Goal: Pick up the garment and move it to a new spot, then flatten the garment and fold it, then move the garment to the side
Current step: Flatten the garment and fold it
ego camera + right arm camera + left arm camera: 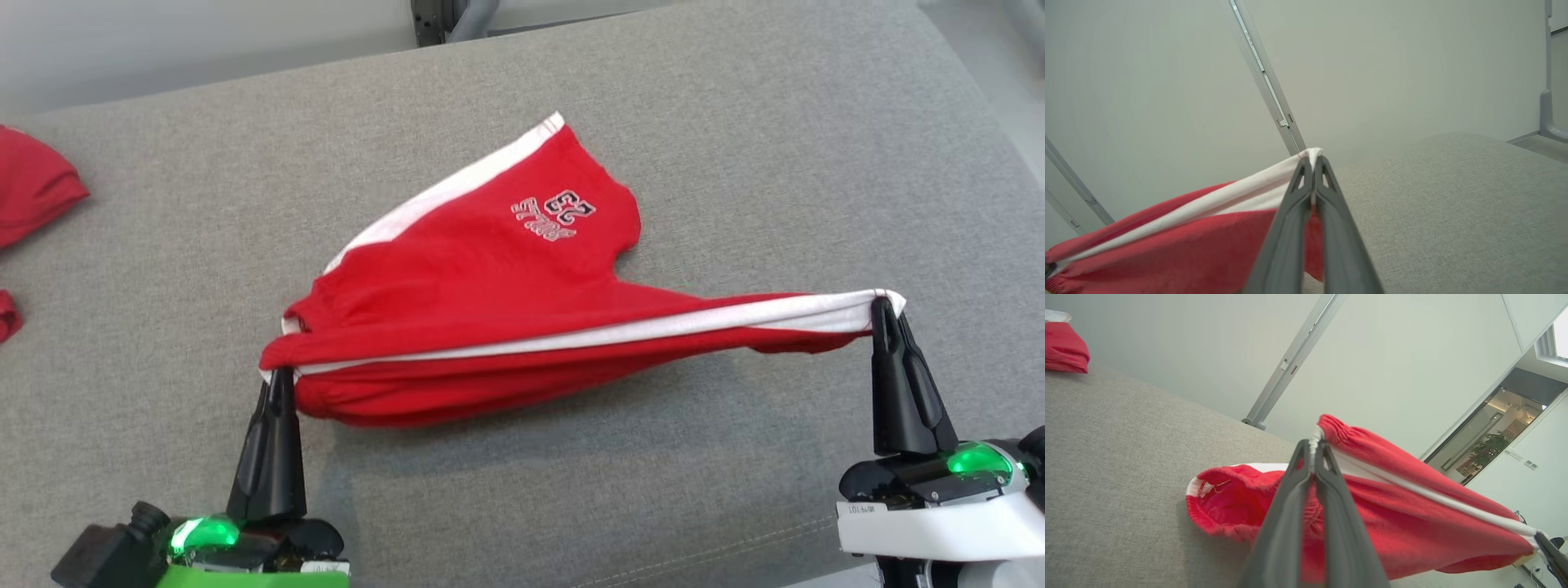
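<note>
The garment (490,278) is bright red, with a white band along its side seam and white edging at the hem. Its red panel carries a small printed emblem, seemingly white characters outlined in dark, though it is too small to read with certainty. The cushion (735,122) is a flecked mid-grey weave. Another cloth (33,192) is the same red. The left gripper (280,377) and right gripper (882,306) have black fingers, each backed by a glowing green light (200,532). The wall (1147,81) is pale grey-green.
</note>
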Available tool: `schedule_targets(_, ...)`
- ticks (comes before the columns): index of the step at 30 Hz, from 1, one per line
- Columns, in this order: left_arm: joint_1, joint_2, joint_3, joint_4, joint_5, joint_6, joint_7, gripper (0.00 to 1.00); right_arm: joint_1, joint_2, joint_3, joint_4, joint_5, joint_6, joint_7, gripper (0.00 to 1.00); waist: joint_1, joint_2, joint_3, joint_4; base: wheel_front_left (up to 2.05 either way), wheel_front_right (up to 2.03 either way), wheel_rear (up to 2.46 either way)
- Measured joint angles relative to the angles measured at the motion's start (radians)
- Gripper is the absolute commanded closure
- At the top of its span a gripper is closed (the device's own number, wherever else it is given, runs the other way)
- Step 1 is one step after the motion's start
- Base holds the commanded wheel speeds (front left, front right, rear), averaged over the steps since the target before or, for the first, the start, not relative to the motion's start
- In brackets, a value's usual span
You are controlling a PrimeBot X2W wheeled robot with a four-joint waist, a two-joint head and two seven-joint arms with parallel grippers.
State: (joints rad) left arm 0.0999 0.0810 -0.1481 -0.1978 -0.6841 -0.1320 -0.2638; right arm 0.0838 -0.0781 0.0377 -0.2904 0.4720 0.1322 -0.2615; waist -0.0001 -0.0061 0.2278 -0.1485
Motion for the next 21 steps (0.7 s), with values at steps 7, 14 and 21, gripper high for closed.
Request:
schedule_targets(7, 0.046, -0.008, -0.017, 0.016, -0.006, 0.0, 0.0, 1.0, 0.023, -0.015, 0.007, 0.028, 0.001, 0.0, 0.0, 1.0, 0.0, 0.0, -0.033, -0.008, 0.0, 0.0, 0.0)
schedule_targets(14, -0.058, -0.018, -0.051, 0.184, -0.01, 0.0, 0.0, 1.0, -0.114, -0.055, 0.025, 0.196, 0.018, 0.0, 0.0, 1.0, 0.0, 0.0, -0.019, 0.04, 0.0, 0.0, 0.0)
schedule_targets(21, -0.22, -0.03, -0.059, 0.351, -0.018, 0.005, -0.001, 1.0, -0.299, -0.108, 0.064, 0.389, 0.021, 0.0, 0.0, 1.0, 0.0, 0.0, 0.003, 0.106, 0.0, 0.0, 0.0)
